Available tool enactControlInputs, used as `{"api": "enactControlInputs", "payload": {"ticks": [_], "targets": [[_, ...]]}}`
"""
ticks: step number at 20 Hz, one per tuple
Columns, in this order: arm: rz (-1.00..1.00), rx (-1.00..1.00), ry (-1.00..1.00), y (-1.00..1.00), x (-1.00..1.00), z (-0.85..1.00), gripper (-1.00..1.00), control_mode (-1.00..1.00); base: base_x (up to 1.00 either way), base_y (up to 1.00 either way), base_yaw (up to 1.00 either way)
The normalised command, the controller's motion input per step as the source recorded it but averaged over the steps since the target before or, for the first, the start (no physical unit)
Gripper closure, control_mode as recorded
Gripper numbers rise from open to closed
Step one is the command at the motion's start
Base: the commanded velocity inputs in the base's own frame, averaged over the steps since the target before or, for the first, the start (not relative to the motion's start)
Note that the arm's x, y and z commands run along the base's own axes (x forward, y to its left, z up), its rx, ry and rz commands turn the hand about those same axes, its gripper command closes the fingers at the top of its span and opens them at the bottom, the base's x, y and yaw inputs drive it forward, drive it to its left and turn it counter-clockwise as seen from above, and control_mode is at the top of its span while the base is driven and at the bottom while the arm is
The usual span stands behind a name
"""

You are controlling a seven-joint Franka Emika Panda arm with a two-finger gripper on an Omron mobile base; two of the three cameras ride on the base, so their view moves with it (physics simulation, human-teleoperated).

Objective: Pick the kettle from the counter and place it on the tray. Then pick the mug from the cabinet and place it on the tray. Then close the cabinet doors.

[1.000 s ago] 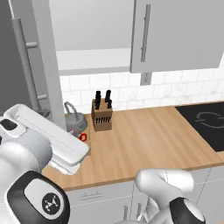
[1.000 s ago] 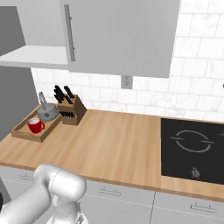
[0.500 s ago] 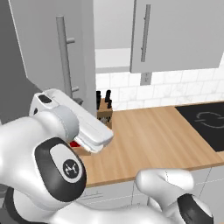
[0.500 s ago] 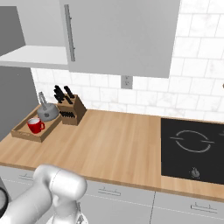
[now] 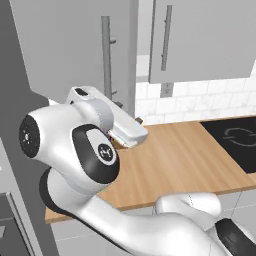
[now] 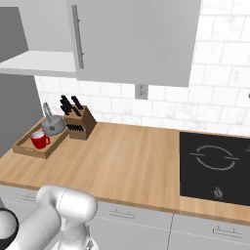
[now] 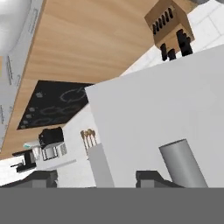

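Nearest the viewer, the arm [image 5: 95, 155] rises over the front edge of the counter [image 6: 122, 166] and reaches up and left toward the left cabinet door [image 5: 75, 50]. In the hand view the gripper [image 7: 96, 177] faces that door's pale panel at close range, with the silver bar handle [image 7: 181, 162] just right of the right fingertip. The two fingertips stand apart with nothing between them, so the claw is open and empty; how wide cannot be judged.

On the counter's far left, against the wall, sits the tray [image 6: 27, 149]. The mug [image 6: 40, 140] stands in its near part and the kettle [image 6: 52, 124] in its far part, both upright and apart from each other. A knife block [image 6: 78, 122] stands just right of the tray, and a black hob [image 6: 215, 166] lies at the far right.

Above, the cabinet [image 6: 29, 63] shows its grey floor panel bare on the left, where the door is swung out; the right door [image 6: 132, 39] lies flat and shut.

Judged from this layout, both placements are done and the closing step is in hand. The next move calls for keeping the hand against the left door and pushing it further right until the panel meets the cabinet front, keeping the elbow off the tray.
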Motion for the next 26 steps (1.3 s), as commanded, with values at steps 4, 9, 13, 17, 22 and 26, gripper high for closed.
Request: {"api": "enactControlInputs", "payload": {"ticks": [4,9,13,17,22,26], "targets": [[-0.01,0.0,0.0,-0.3,0.74,0.0,-1.0,-1.0,0.0,0.0,0.0],[0.0,0.0,0.0,-0.23,0.78,0.0,-1.0,-1.0,0.0,0.0,0.0],[0.0,0.0,0.0,-0.2,0.79,0.0,-1.0,-1.0,0.0,0.0,0.0],[0.0,0.0,-0.01,-0.19,0.81,0.0,-1.0,-1.0,0.0,0.0,0.0],[0.0,0.0,-0.03,-0.18,0.84,0.0,-1.0,-1.0,0.0,0.0,0.0],[0.0,0.0,-0.02,-0.15,0.85,-0.02,-1.0,-1.0,0.0,0.0,0.0]]}}
